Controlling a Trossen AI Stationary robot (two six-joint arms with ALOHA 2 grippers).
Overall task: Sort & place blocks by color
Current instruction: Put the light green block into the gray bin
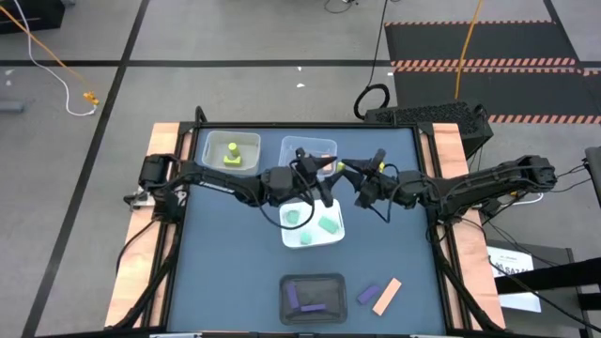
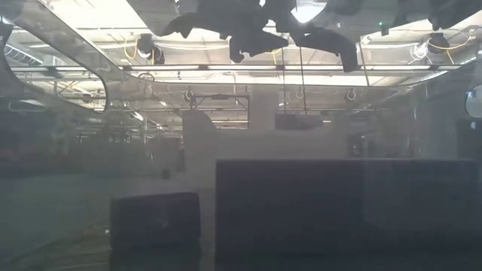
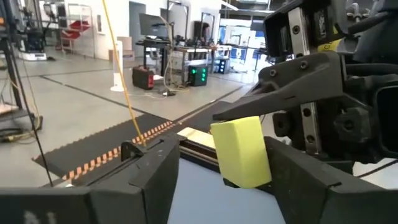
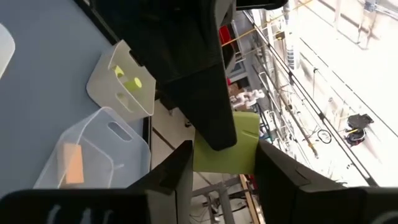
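Yellow-green block (image 4: 227,140) hangs in the air above the table's far half, at about 1 o'clock from the table's middle in the high view, just where the two arms meet. The right gripper (image 4: 225,149) grasps it: in its wrist view the block fills the space between both fingers. The left gripper (image 3: 224,149) is released and stands around the same block, with a gap showing on one side between finger and block. I judge this as a hand-over from right to left.

To do it well, the left fingers should close until both pads lie flat on opposite faces of the block, and only after this should the right one let go. If the right one opens too early, the block may fall. The faces taken by the left gripper should not be the ones that the right fingers cover, because otherwise the fingers can pinch each other.

After that, the fitting place seems to be the tray with yellow-green pieces (image 1: 208,141), at about 9 o'clock from the block. A loose purple block (image 1: 368,294) and a peach block (image 1: 387,296) lie on the table at about 5 o'clock, not yet sorted.
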